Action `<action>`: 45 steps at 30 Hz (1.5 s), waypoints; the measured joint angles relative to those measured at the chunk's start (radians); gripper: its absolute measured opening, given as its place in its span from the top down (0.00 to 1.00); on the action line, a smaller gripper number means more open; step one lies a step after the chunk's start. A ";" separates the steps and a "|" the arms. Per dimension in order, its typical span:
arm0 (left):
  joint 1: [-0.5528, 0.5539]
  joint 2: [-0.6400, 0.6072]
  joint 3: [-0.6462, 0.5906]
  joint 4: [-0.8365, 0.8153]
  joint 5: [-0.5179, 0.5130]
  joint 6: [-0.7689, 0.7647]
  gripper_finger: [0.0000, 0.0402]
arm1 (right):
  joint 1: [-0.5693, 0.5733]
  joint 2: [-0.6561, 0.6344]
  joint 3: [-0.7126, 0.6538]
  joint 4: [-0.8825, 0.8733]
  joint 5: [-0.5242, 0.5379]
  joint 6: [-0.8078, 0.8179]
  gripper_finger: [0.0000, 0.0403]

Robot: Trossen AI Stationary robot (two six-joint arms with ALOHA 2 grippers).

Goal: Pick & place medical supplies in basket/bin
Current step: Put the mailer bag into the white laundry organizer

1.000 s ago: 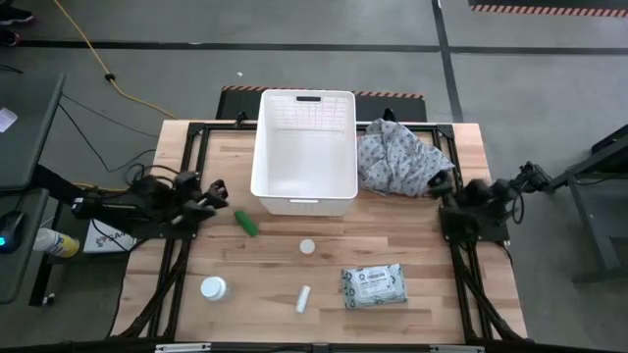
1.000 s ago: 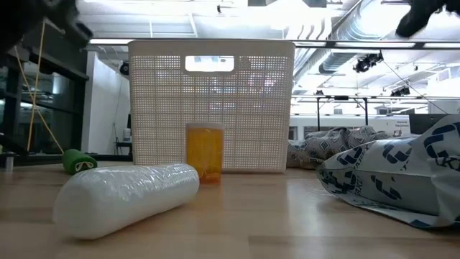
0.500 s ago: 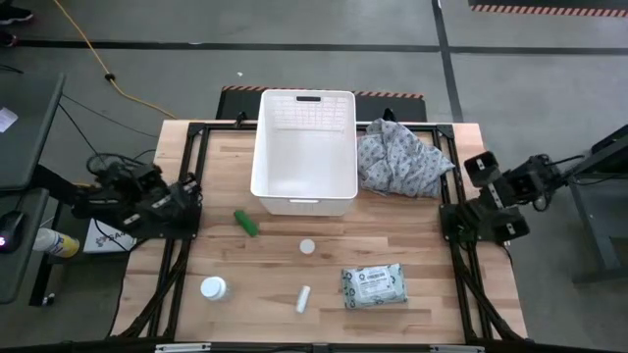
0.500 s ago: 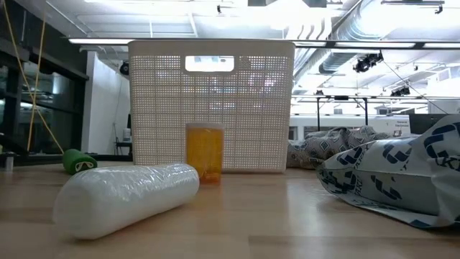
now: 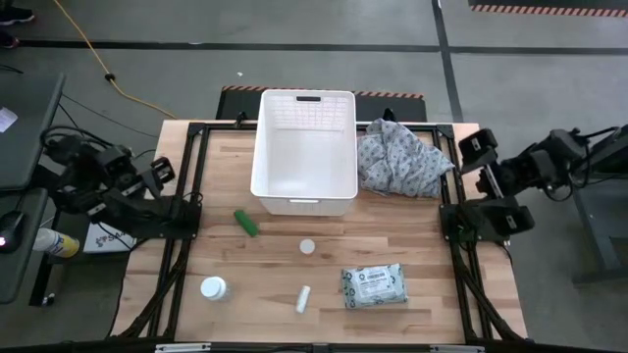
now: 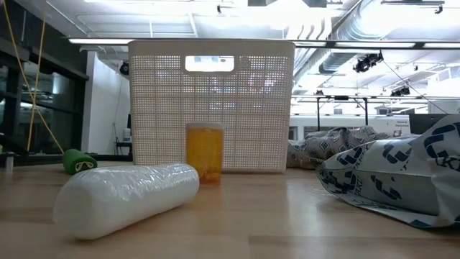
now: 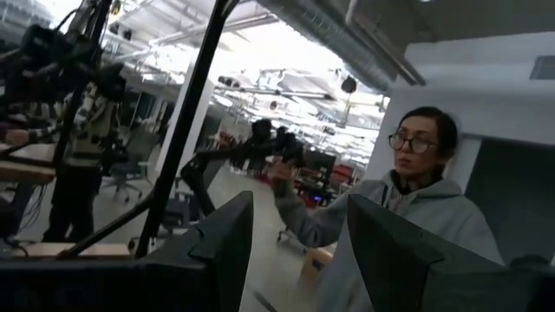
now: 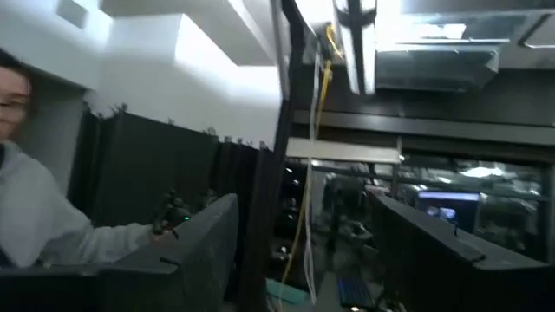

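Observation:
The white lattice-walled bin (image 5: 305,203) (image 6: 211,108) stands at the table's far middle. In front of it, on the wood, lie a green cylinder (image 5: 245,223) (image 6: 77,162), a small amber bottle with a white cap (image 5: 307,246) (image 6: 205,152), a white bottle (image 5: 213,288), a small white tube (image 5: 303,298) (image 6: 129,198) and the grey-green wipes packet (image 5: 374,284) (image 6: 402,173). My left gripper (image 5: 160,175) (image 7: 299,204) is open, off the table's left edge. My right gripper (image 5: 474,149) (image 8: 305,204) is open, at the right edge beside the cloth. Both point up into the room.
A crumpled grey patterned cloth (image 5: 397,162) (image 6: 338,144) lies right of the bin. A black frame borders the table. A person in a grey hoodie (image 7: 416,208) shows beyond the table in the left wrist view.
Both arms have drawn back from the table. The left gripper has moved from beside the green cylinder toward the left edge and tipped upward. The right gripper has moved from near the cloth toward the right edge and tipped upward. The supplies have stayed put.

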State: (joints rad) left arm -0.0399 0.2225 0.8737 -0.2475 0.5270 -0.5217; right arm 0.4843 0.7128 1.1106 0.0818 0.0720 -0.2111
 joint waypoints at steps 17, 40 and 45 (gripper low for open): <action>0.000 0.020 0.035 -0.110 0.002 -0.006 0.45 | 0.000 0.151 0.197 -0.065 0.049 0.046 0.37; 0.000 0.020 0.035 -0.122 -0.012 -0.037 0.45 | 0.000 0.151 0.197 -0.703 0.484 0.444 0.37; 0.000 0.020 0.035 -0.122 -0.013 -0.037 0.45 | 0.000 0.151 0.197 -0.888 0.437 0.610 0.37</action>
State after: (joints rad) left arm -0.0399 0.2424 0.9085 -0.3698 0.5141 -0.5587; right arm 0.4843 0.8639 1.3080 -0.8065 0.5092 0.3989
